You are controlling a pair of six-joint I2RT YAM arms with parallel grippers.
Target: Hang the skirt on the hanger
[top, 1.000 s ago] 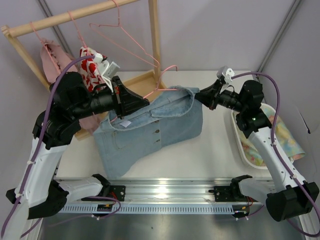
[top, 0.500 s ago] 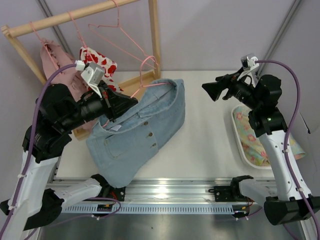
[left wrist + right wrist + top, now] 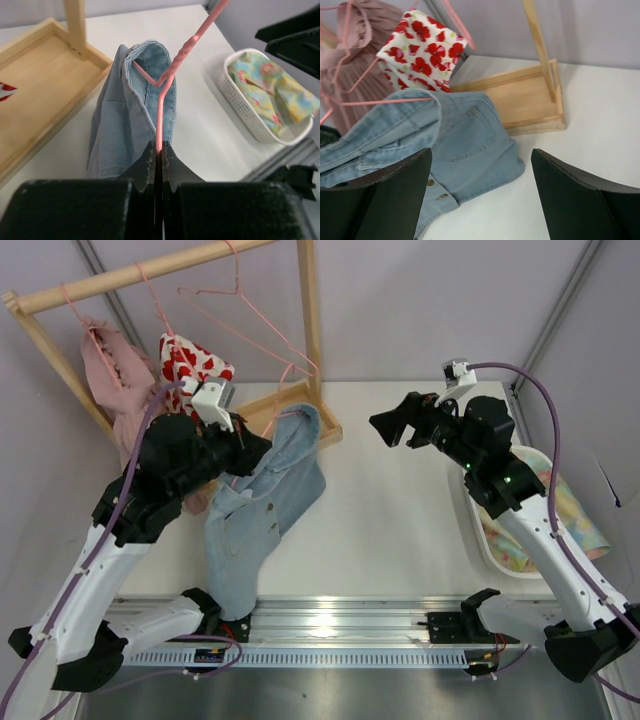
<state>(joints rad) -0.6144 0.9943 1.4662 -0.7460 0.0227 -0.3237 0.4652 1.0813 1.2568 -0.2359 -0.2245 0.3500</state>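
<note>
The light blue denim skirt hangs by its waistband on the pink wire hanger, and its hem trails on the table near the front rail. My left gripper is shut on the hanger's wire just below the twisted neck, with the skirt draped past the fingers. My right gripper stands open in the air to the right, well apart from the skirt, with nothing between its fingers.
The wooden clothes rack and its base tray stand at the back left. It carries a pink dress, a white garment with red flowers and a spare pink hanger. A white basket of floral cloth sits at the right.
My right gripper let go of the skirt's waistband and opened. My left arm lowered the hanger, so the skirt swung left and now hangs narrow.
</note>
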